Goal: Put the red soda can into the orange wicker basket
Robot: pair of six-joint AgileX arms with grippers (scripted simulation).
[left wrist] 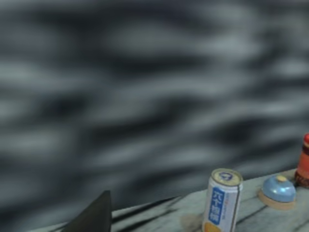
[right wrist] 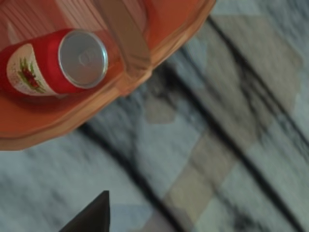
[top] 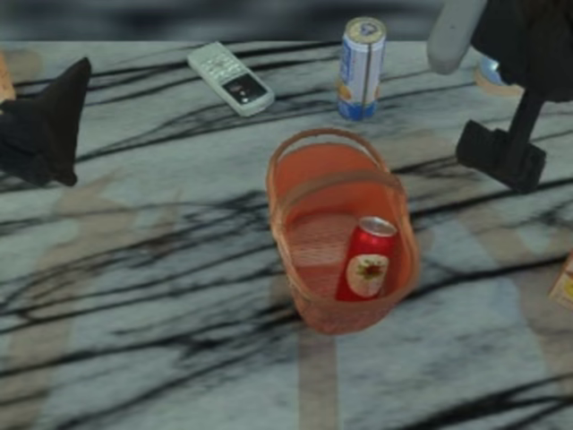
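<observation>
One red soda can [top: 367, 260] upright inside orange wicker basket [top: 394, 296], right gripper [top: 501, 154] clear beside it, left gripper [top: 45, 134] parked at table's left, finger state of both unclear

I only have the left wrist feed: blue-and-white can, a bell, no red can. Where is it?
Observer: The red soda can is inside the orange wicker basket, mid-table, leaning on the wall toward the right side.
Operator: Is anything holding it?
Observer: No. The right gripper is off to the basket's right, clear of the can.
Operator: Left arm?
Observer: The left gripper sits parked at the table's left edge.
Operator: Anything else near the basket?
Observer: A phone lies behind it.
</observation>
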